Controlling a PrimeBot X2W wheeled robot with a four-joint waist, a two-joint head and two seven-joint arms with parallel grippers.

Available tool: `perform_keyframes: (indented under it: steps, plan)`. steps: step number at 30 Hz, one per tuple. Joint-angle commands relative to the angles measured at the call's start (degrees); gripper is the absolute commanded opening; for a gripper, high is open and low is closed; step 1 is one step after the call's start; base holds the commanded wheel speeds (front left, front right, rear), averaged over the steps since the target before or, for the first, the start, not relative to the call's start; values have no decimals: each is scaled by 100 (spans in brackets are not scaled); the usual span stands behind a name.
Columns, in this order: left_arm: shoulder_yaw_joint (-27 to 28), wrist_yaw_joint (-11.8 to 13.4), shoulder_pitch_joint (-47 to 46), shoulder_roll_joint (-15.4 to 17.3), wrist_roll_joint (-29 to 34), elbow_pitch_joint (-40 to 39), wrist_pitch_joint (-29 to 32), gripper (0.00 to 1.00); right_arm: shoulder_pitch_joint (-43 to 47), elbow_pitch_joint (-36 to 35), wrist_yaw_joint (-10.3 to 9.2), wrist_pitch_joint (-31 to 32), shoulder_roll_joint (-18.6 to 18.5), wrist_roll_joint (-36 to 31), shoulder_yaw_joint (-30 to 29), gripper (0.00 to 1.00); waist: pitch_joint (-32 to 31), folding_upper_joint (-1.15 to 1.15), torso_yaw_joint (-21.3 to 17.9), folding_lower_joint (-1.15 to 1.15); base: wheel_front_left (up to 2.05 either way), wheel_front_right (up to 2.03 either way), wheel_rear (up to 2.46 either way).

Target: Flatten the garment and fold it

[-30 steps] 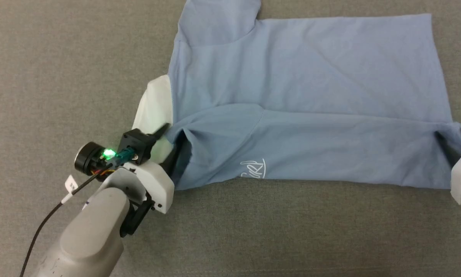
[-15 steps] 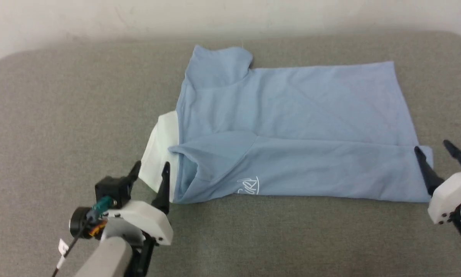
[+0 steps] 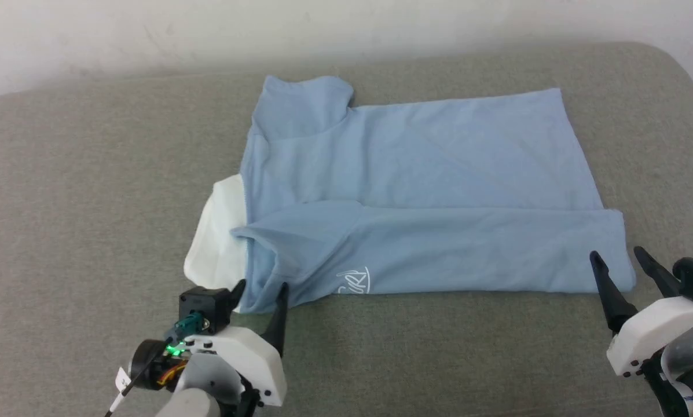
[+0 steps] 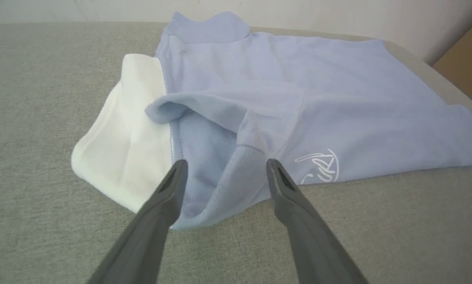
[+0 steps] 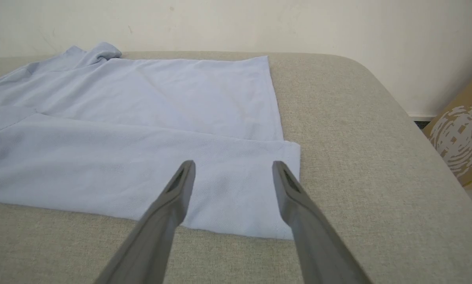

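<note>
At garment point(image 3: 415, 191) near corners, left end effector point(image 3: 261, 285) at seven o'clock, right end effector point(image 3: 616, 252) at four, both released, fingers pointing twelve

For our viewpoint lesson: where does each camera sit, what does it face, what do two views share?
Head view: from the head, down onto T-shirt; left hand, right hand show.
Left wrist view: low, facing white panel; own fingers.
Right wrist view: low, facing the hem corner; own fingers.
Head, left wrist share: script mark.
</note>
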Motion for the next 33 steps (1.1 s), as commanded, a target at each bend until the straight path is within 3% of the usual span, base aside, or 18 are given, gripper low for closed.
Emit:
perform_keyframes:
  steps: [1, 5, 8, 13, 17, 20, 25, 33]
  plan:
    - [0, 169, -52, 93, 178, 83, 80, 100, 102, -217, -12, 85, 94, -51, -65, 100, 228, 0, -200, 0, 0, 0, 0]
    - [95, 732, -202, 176, 478, 388, 267, 100, 181, -559, -12, 233, 188, -86, -161, 100, 443, 0, -363, 0, 0, 0, 0]
    - [66, 1019, -258, 231, 610, 628, 574, 100, 209, -709, -12, 288, 227, -94, -205, 100, 582, 0, -447, 0, 0, 0, 0]
    - [-146, 1206, -222, 250, 649, 884, 1269, 100, 237, -801, -12, 324, 252, -68, -215, 100, 714, 0, -492, 0, 0, 0, 0]
    - [-278, 1102, -112, 187, 449, 1017, 1726, 100, 205, -815, -12, 308, 293, -87, -240, 100, 767, 0, -469, 0, 0, 0, 0]
    - [-340, 945, -64, 112, 294, 1065, 1854, 0, 166, -800, -12, 316, 279, -115, -232, 100, 724, 0, -413, 0, 0, 0, 0]
    - [-265, 844, -82, 19, 227, 1012, 1515, 0, 159, -759, -12, 461, 134, -215, -230, 100, 556, 0, -296, 0, 0, 0, 0]
    - [-68, 785, -142, -43, 251, 517, 728, 0, 29, -292, -12, 1383, -244, -186, -291, 100, 380, 0, 20, 0, 0, 0, 0]
